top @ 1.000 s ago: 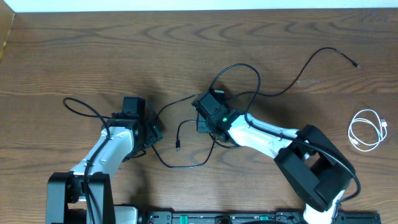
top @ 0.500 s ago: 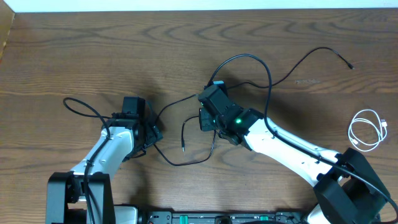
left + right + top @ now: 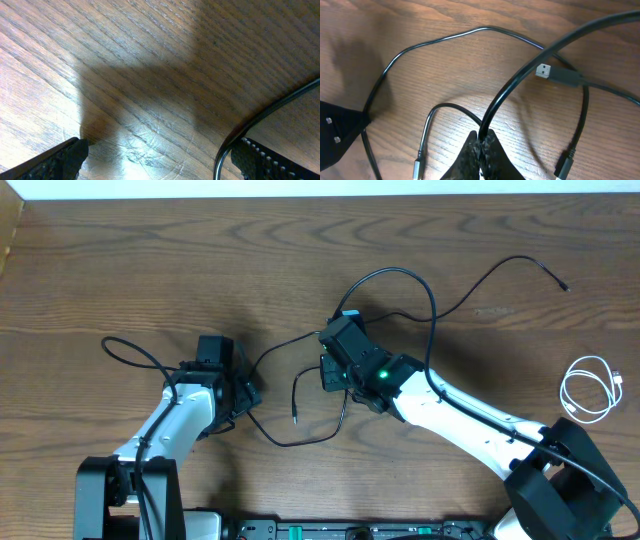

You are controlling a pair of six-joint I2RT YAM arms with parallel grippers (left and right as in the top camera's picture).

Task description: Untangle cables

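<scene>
Two end effectors logged. Right end effector (image 3: 481,144): jaws pressed together, pinching a thin black cable (image 3: 520,70) that arcs up and to the right from the tips. Around it, other black cable runs (image 3: 420,45) loop and cross on the brown wood-grain bench (image 3: 150,270). A black plug with silver USB tip (image 3: 555,74) lies just beside the pinched run. Left end effector (image 3: 160,167): jaws wide apart, gripping nothing, low over the bench, with a black cable strand (image 3: 270,107) curving just beside one fingertip (image 3: 265,160). I see the coiled white cable (image 3: 590,388) near the bench's right edge, well apart from the black tangle.
</scene>
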